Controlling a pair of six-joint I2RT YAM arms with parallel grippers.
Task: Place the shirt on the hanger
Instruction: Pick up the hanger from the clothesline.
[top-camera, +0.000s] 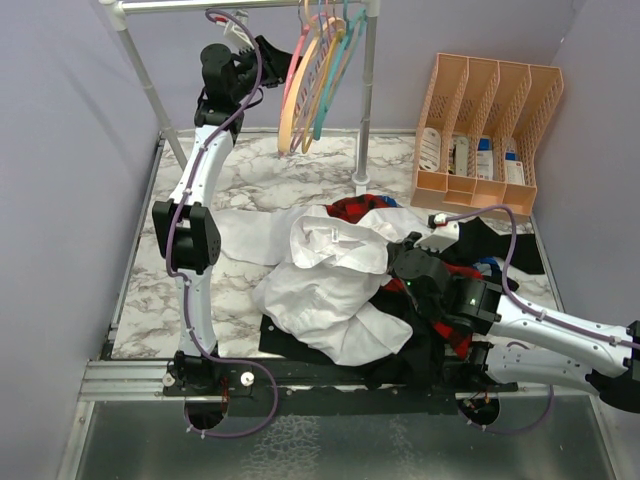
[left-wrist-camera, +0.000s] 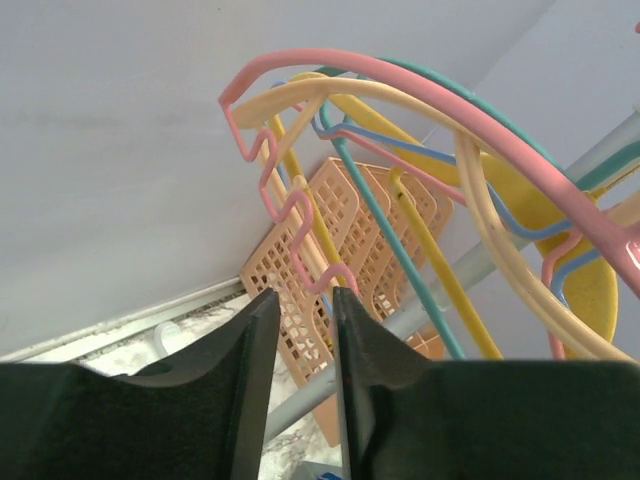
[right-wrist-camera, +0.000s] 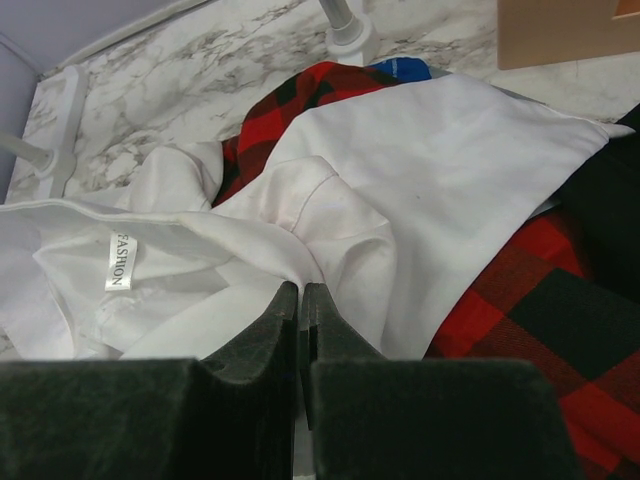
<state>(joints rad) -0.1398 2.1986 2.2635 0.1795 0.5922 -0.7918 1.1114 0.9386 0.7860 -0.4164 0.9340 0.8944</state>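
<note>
From above, the left claw (top-camera: 268, 55) reaches up to the back rail (top-camera: 200, 5), level with a bunch of hangers. The pink hanger (top-camera: 297, 62) is just to its right. The white shirt (top-camera: 320, 275) lies crumpled mid-table, well apart from the rail, with the right claw (top-camera: 395, 262) at its right edge; the right arm is the nearer one to it.

In the left wrist view, the hanger's wavy arm runs down to the narrowly parted tips, its long axis nearly in line with the gap. They do not pinch it.

In the right wrist view, the right claw is clenched on a fold of shirt near the collar label (right-wrist-camera: 118, 262), with red plaid cloth (right-wrist-camera: 540, 290) to the right.
</note>
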